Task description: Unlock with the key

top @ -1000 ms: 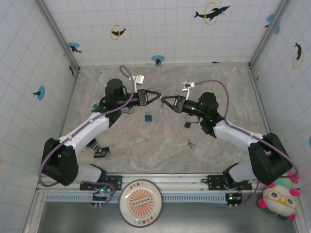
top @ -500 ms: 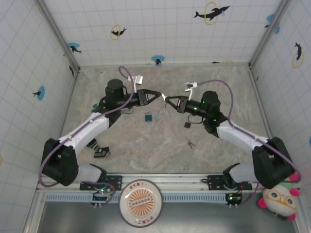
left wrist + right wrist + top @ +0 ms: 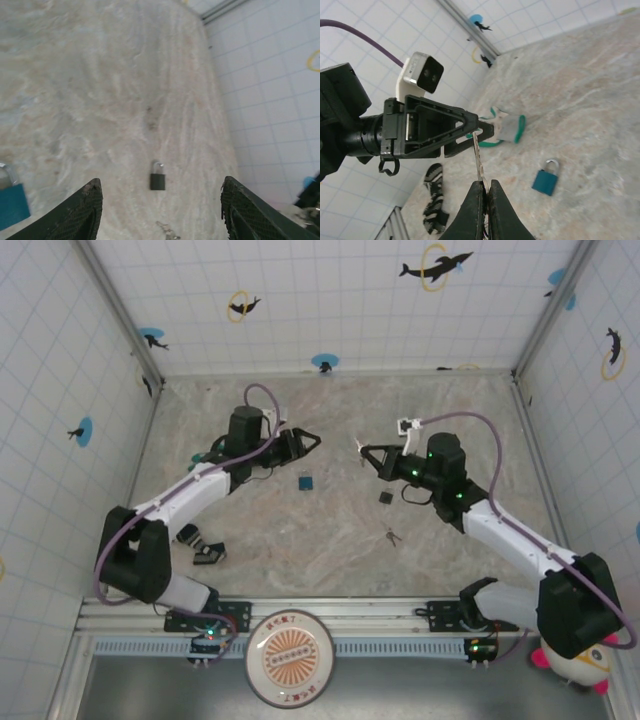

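Now our right jaws are clamped on the key [image 3: 478,160]; the left jaws stand apart and empty, so we think they should first steady the teal padlock [image 3: 304,483].

The worktop [image 3: 330,530] is beige, marbled with grey streaks. The teal padlock [image 3: 304,482] has a silver shackle, and at three o'clock of it lies a near-black padlock [image 3: 158,179]. The key [image 3: 478,155] is silver. The cables [image 3: 455,418] are purple. The walls [image 3: 330,300] are white tile with blue and black fish stickers.
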You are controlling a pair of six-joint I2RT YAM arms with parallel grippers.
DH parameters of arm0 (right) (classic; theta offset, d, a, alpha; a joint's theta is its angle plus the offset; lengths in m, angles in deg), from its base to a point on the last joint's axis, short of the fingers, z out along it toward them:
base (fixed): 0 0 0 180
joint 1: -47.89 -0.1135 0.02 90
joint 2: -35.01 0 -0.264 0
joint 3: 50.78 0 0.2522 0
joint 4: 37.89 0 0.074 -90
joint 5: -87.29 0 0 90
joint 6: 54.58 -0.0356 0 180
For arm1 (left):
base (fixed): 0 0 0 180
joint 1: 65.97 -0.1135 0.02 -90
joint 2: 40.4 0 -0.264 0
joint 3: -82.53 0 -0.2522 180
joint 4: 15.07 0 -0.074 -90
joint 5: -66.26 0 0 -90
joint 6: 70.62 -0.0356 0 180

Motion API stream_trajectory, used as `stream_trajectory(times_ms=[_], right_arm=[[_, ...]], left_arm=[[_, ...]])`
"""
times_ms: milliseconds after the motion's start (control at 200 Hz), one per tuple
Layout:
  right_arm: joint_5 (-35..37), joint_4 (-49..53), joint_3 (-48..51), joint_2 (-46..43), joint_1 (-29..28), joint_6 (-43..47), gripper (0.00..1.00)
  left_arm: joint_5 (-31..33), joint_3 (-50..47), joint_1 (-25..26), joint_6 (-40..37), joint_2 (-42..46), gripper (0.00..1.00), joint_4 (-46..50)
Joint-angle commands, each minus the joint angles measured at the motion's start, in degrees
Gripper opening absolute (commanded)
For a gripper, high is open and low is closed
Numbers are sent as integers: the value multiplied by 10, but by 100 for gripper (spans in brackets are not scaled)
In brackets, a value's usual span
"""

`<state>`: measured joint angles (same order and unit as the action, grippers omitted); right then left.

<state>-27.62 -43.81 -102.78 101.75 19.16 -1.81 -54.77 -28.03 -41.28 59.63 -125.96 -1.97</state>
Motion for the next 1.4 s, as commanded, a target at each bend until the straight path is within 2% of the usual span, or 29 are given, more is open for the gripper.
stream_trajectory(times_ms=[0,215,375,395,510,656,886,1216,1396], right_arm=[[32,30,8,-20,3,26,0],[70,65,17,-40,4,43,0],[86,70,29,-47,4,44,0],[87,70,31,-47,4,44,0],[89,70,35,-47,4,42,0],[90,63,41,-45,4,38,0],[91,47,54,-44,4,30,0],[92,29,66,-37,4,22,0],[94,21,75,-34,4,18,0]], left_arm=[[54,44,0,-23,-43,64,98],[151,112,9,-38,-122,65,227],[201,140,14,-46,-178,63,274],[205,150,34,-48,-185,63,278],[241,193,55,-54,-227,61,319],[247,211,66,-54,-258,60,333],[294,223,73,-49,-270,58,360],[294,237,86,-47,-301,57,357],[311,240,88,-50,-314,48,369]])
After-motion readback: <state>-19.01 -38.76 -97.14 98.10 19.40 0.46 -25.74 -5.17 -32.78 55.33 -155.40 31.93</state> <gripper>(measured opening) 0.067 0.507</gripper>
